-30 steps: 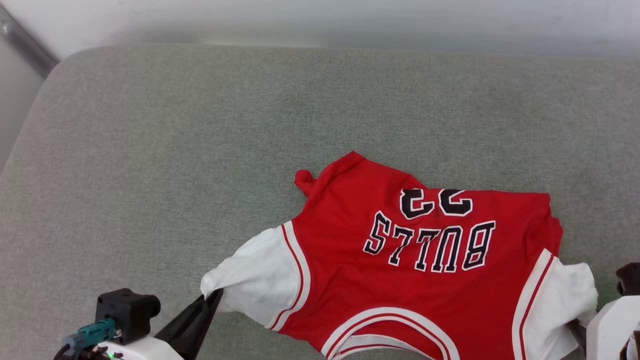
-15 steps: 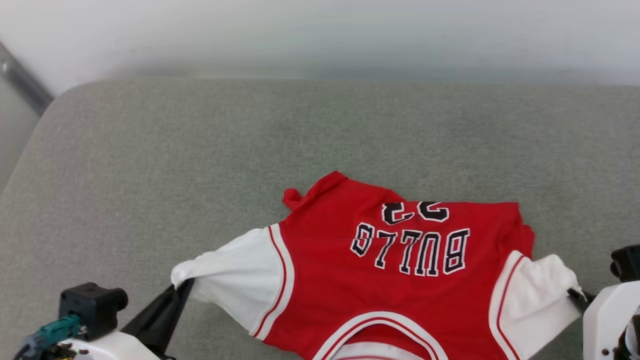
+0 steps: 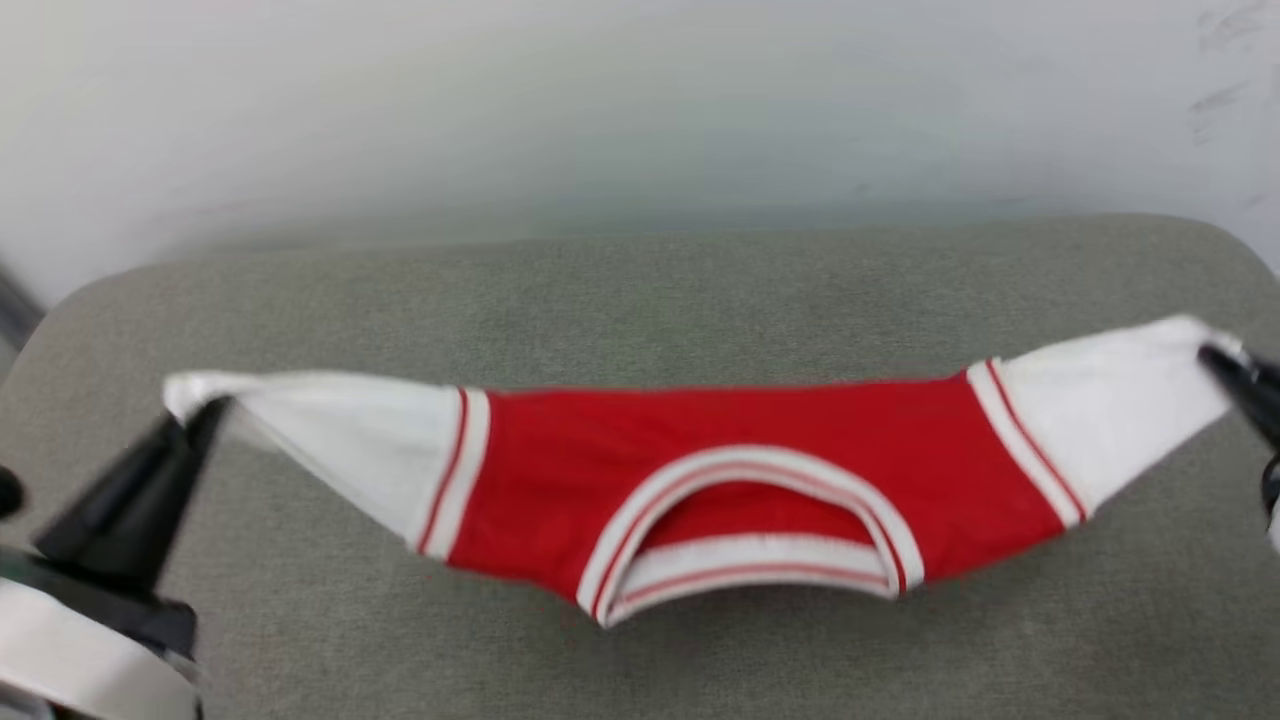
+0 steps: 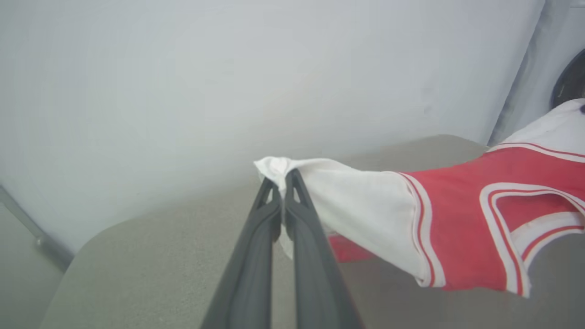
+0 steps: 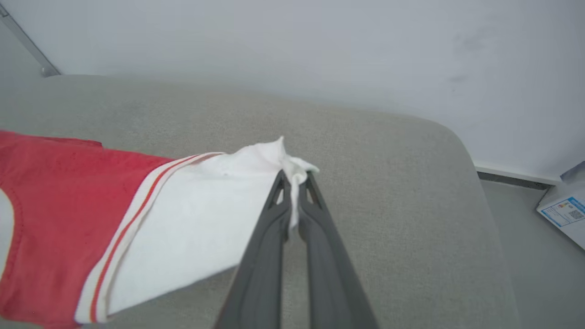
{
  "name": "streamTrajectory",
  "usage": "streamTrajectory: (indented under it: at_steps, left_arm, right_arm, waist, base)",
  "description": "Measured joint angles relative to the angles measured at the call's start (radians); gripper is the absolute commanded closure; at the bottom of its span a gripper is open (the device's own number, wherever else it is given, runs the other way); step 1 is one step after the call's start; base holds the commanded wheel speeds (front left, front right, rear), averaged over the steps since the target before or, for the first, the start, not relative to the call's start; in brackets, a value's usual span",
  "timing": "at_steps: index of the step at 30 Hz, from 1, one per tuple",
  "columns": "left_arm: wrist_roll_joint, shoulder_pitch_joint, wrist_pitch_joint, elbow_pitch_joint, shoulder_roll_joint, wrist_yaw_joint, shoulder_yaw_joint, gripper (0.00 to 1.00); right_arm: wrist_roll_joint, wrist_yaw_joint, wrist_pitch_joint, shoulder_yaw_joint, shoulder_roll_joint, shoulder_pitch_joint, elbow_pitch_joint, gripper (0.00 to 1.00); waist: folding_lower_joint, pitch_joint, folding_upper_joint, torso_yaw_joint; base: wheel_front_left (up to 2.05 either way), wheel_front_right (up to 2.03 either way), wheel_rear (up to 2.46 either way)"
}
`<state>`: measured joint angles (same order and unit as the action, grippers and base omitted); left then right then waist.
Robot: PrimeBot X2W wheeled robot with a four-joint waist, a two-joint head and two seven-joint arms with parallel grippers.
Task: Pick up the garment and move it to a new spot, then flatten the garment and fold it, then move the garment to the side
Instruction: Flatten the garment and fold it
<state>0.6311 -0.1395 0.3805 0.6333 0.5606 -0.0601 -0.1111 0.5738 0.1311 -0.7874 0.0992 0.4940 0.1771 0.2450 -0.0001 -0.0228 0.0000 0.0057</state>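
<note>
Pale plain wall (image 3: 600, 120) at the back, and before it a grey padded surface (image 3: 640, 290) with rounded corners. Above this surface, lifted and stretched sideways between the two arms: the garment (image 3: 560, 450), red in the body, white in both short sleeves, with red-and-white striped trim. Sagging in the middle, with the striped neck opening (image 3: 740, 470) hanging lowest and turned towards the head camera; whether touching the surface below, not possible to tell. Left pincer (image 3: 212, 408) clenched on the outer tip of the left sleeve (image 3: 340, 440), in the left wrist view with both dark fingers (image 4: 258, 256) pressed together and a small bunch of white cloth sticking out past the tips. Right pincer (image 3: 1218, 362) likewise clenched, on the tip of the right sleeve (image 3: 1100, 410), with cloth pinched between the fingers (image 5: 320, 256) in the right wrist view. Beyond the right end of the surface, in the right wrist view, grey floor (image 5: 539, 256) and a white box (image 5: 566, 212) with a blue label.
</note>
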Motion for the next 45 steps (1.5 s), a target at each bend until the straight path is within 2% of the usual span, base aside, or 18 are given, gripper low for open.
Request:
streamTrajectory:
  at_steps: [5, 12, 20, 25, 30, 37, 45]
  left_arm:
    - [-0.004, 0.139, 0.0, 0.036, 0.047, 0.028, -0.081, 1.0]
    - [-0.028, 0.358, -0.011, 0.022, 0.086, 0.065, -0.106, 1.0]
    - [-0.047, 0.611, -0.02, -0.087, 0.137, 0.069, -0.067, 1.0]
    - [-0.033, 0.803, -0.025, -0.168, 0.168, 0.063, -0.052, 1.0]
    - [-0.062, 1.063, -0.041, -0.274, 0.187, 0.032, 0.048, 1.0]
    - [-0.177, 1.502, -0.125, -0.549, 0.122, 0.007, 0.206, 1.0]
    - [-0.249, 1.863, -0.278, -0.892, -0.002, -0.001, 0.292, 1.0]
  right_arm:
    - [-0.03, 0.0, -0.002, 0.019, 0.018, 0.126, 0.063, 1.0]
    - [-0.051, 0.0, 0.024, 0.019, -0.016, 0.305, 0.086, 1.0]
    - [-0.092, 0.0, 0.1, -0.01, -0.016, 0.469, 0.029, 1.0]
    - [-0.123, 0.0, 0.144, -0.043, -0.01, 0.634, -0.044, 1.0]
    - [-0.164, 0.0, 0.183, -0.076, 0.015, 0.844, -0.135, 1.0]
    - [-0.251, 0.0, 0.287, -0.122, 0.009, 1.135, -0.315, 1.0]
    - [-0.379, 0.0, 0.45, -0.106, -0.028, 1.405, -0.534, 1.0]
  waist:
    - [0.0, 0.005, 0.0, -0.028]
    - [0.0001, -0.019, 0.0, -0.053]
    - [0.0001, -0.084, 0.0, -0.066]
    - [0.0001, -0.165, 0.0, -0.073]
    - [0.0003, -0.278, 0.0, -0.071]
    - [0.0004, -0.453, 0.0, -0.06]
    - [0.0005, -0.623, 0.0, -0.032]
  base:
    - [0.0, 0.0, 0.0]
    - [0.0, 0.0, 0.0]
    - [0.0, 0.0, 0.0]
    - [0.0, 0.0, 0.0]
    - [0.0, 0.0, 0.0]
    - [0.0, 0.0, 0.0]
    - [0.0, 0.0, 0.0]
